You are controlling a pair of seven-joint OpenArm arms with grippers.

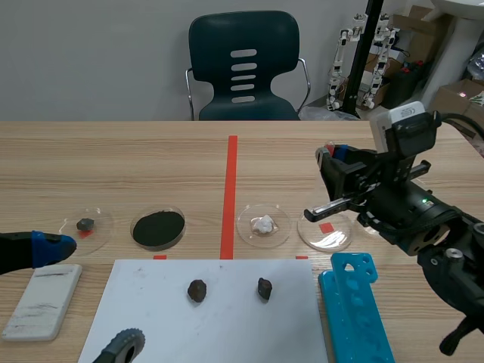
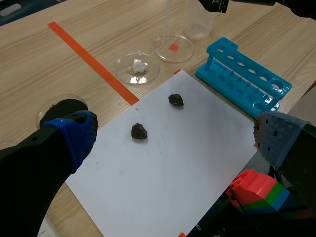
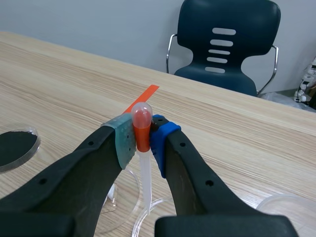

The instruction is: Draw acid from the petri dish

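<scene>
Dropper (image 3: 141, 121) in right claw (image 3: 143, 140) over petri dish (image 1: 338, 241)

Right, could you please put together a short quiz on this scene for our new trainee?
1. True or false: the right gripper is shut on the dropper.
2. How many dark stones lie on the white paper?
3. The left gripper is: A open and empty; B shut on a stone; C shut on a rack.
Key: 1 true; 2 two; 3 A.
</scene>
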